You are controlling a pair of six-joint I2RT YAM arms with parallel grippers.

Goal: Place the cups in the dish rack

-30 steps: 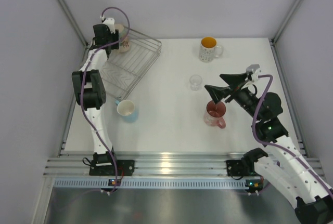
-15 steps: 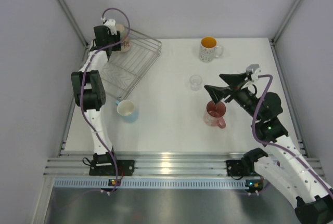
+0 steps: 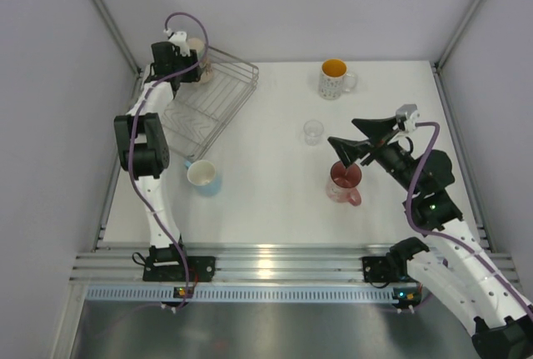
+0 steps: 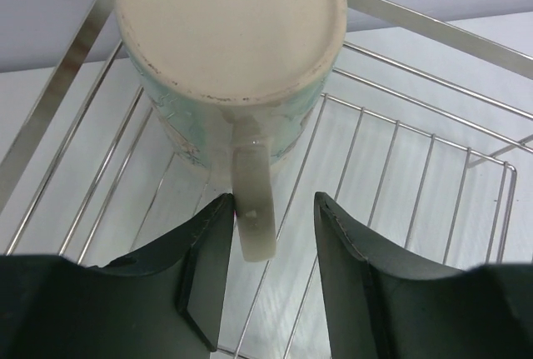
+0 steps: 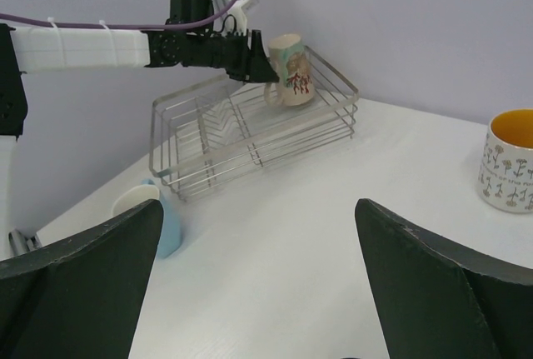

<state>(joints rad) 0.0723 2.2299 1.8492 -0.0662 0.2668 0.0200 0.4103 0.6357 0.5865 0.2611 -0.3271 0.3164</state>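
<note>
The cream mug [image 4: 229, 26] stands mouth down at the far left corner of the dish rack [image 3: 208, 101], its base toward the left wrist camera. My left gripper [image 4: 275, 242] is open around its handle [image 4: 254, 201]; the handle touches the left finger and stands apart from the right one. My right gripper [image 3: 350, 141] is open and empty, hovering above the pink-red mug [image 3: 344, 180]. The white dotted mug [image 3: 335, 78] stands at the far right. One clear glass [image 3: 313, 132] stands mid-table. The light blue cup [image 3: 202, 177] stands near the rack's front.
The right wrist view shows the rack [image 5: 250, 138], the cream mug [image 5: 287, 67], the blue cup [image 5: 146, 213] and the dotted mug [image 5: 510, 159]. Grey walls and metal frame posts enclose the table on three sides.
My left gripper and the cream mug have shifted slightly toward the rack's far corner. The right arm has hardly moved.
</note>
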